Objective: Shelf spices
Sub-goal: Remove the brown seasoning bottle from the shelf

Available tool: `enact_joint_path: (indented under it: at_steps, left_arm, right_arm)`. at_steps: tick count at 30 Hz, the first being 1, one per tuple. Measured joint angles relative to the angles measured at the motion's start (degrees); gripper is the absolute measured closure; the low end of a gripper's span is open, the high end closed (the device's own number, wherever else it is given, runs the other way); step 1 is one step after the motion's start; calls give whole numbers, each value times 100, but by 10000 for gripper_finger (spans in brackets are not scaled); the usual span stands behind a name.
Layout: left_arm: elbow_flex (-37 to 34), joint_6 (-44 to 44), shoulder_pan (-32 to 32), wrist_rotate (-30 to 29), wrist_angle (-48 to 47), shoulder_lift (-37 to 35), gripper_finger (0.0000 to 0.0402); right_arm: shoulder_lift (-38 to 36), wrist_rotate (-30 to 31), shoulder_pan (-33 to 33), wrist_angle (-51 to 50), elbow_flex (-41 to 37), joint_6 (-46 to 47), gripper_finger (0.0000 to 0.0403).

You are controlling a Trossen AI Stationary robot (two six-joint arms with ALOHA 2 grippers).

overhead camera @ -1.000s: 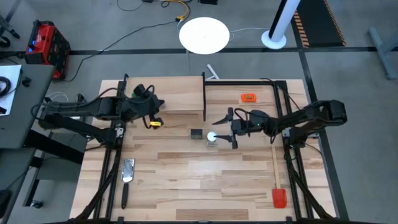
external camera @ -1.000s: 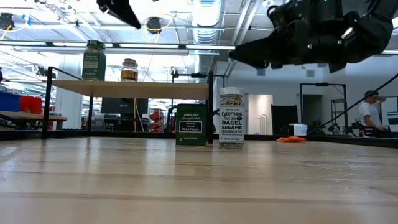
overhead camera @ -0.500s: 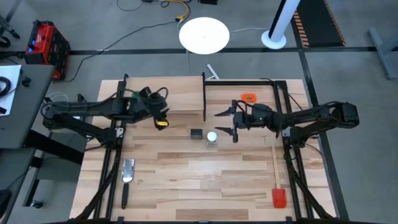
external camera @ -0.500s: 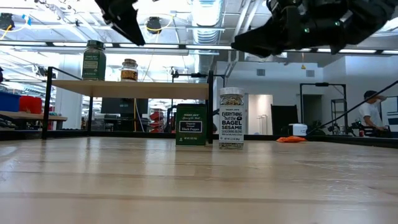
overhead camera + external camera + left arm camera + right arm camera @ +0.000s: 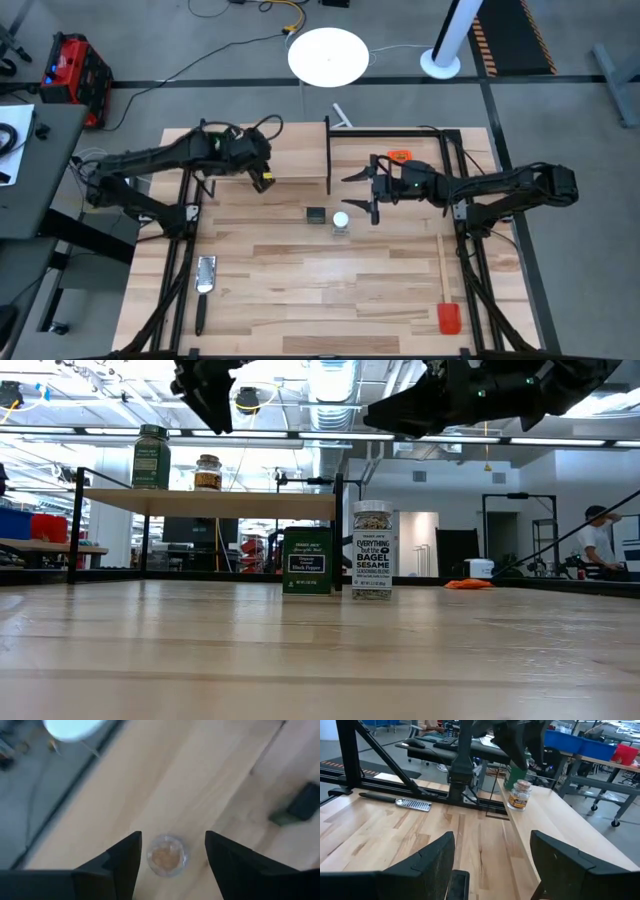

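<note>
Light wood carries the whole job: 2 spices already stand on the shelf [image 5: 210, 503], the green-lidded jar [image 5: 151, 457] and the brownish jar [image 5: 208, 472], while the black tin [image 5: 307, 560] and the clear jar [image 5: 372, 550] wait upright on the tabletop [image 5: 330, 270], just beside each other in front of the shelf's right end.

The relation that matters is between the clear jar [image 5: 341, 222] and the right gripper [image 5: 373, 190]. In the high view that gripper hangs just beyond the jar on its right and slightly to the far side, fingers spread wide and holding nothing. The low view shows it well above the jar's lid. The jar's long axis is vertical, so the fingers would likely need to drop and come in from the right to straddle its sides.

The left gripper [image 5: 170, 865] hovers over the shelf directly above the brownish jar [image 5: 167, 856], fingers spread on either side of the lid and apart from it. It lies farther from the 2 tabletop spices than the right one, so the right arm looks the natural choice for the clear jar, with the tin [image 5: 316, 214] just to the jar's left.
</note>
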Motion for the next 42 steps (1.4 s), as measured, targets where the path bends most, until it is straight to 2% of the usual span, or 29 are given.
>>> enact_joint_path:
  at_steps: [2,7,20,27,42]
  left_arm:
    - [186,19,164,324,-333,154,193]
    - [431,26,466,449,-908,529,193]
    - [448,212,702,1098,-928,917,193]
    - [418,-30,769,1093,-1082,915,193]
    - [315,101,831,1219,-931,946,205]
  right_arm:
    - [0,0,2,-40,0,2,143]
    - [2,0,2,-154,0,2,143]
    - [2,0,2,-266,0,0,143]
    - [4,0,2,-328,0,2,143]
    - [7,-2,2,-337,0,2,143]
